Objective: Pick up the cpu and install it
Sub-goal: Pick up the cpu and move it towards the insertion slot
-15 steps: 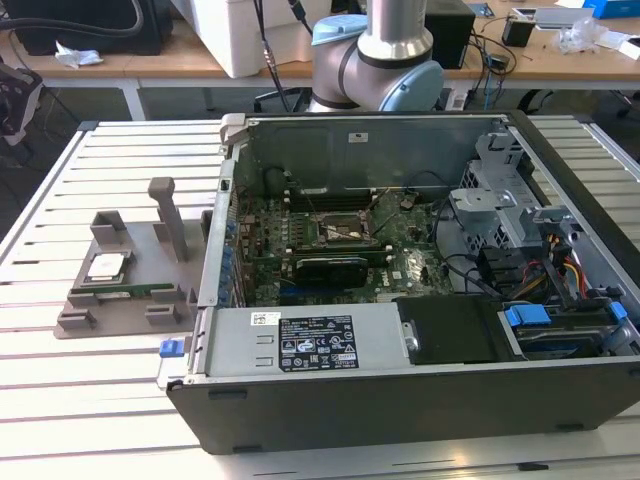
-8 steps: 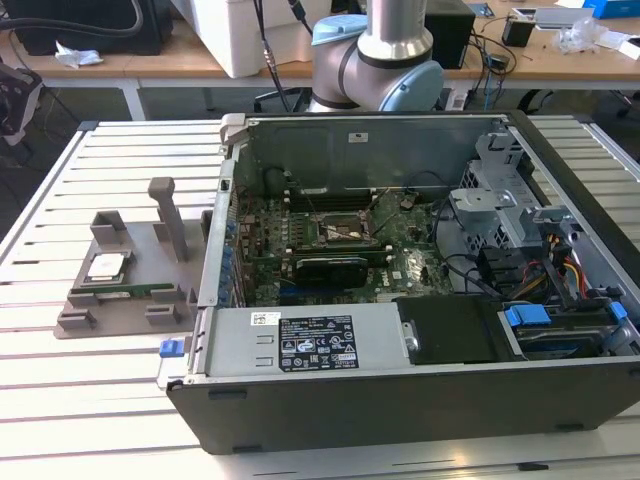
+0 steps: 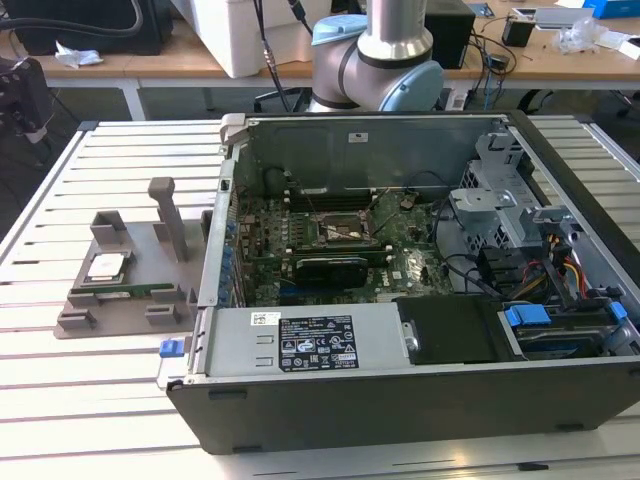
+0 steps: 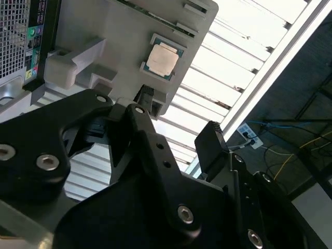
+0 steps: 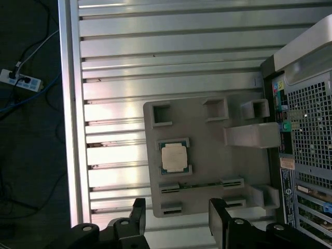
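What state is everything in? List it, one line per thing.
Small square silvery-grey cpu: lying flat in its recess on the grey plastic holder, untouched.
Black pincer: open, empty, apart from the cpu.
Dark metal computer case: side open, motherboard exposed.
Long narrow green memory stick: resting in the holder's slot.

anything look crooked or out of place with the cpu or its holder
Nothing stands out. The cpu lies flat and square in its pocket on the grey holder, which sits beside the open computer case on the slatted table. The gripper hangs over the holder, fingers apart, holding nothing.
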### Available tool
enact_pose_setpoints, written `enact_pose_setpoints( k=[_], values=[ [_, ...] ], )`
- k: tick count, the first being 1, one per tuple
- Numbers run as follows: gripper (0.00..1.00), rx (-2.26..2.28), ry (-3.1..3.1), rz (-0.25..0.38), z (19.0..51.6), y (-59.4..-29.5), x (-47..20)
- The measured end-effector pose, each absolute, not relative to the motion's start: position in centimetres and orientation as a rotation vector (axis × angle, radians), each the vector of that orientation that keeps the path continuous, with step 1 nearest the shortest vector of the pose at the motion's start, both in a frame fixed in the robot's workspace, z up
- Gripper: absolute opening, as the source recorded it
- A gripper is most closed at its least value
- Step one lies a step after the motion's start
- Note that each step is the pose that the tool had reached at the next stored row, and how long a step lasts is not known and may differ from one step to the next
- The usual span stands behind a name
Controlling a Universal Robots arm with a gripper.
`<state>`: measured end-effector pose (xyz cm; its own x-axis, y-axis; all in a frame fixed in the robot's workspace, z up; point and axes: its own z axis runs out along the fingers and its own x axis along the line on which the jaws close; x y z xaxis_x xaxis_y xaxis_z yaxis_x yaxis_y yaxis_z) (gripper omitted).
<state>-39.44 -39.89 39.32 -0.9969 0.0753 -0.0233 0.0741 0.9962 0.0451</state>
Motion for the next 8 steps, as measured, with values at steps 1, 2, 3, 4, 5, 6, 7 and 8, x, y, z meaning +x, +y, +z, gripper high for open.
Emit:
enact_pose_setpoints(
  k=[1,2,3,4,5,6,7,8],
  values=[
    [0.60,0.117,3.114,0.069,39.32,-39.89,-39.44],
    [0.60,0.117,3.114,0.069,39.32,-39.88,-39.44],
    [0.60,0.116,3.114,0.068,39.32,-39.89,-39.45],
    [0.60,0.109,3.114,0.045,39.32,-39.88,-39.46],
    [0.60,0.099,3.114,0.034,39.32,-39.88,-39.45],
    [0.60,0.088,3.115,0.023,39.32,-39.88,-39.45],
    [0.60,0.069,3.115,0.017,39.31,-39.89,-39.45],
    [0.60,0.051,3.115,0.017,39.31,-39.89,-39.44]
  ],
)
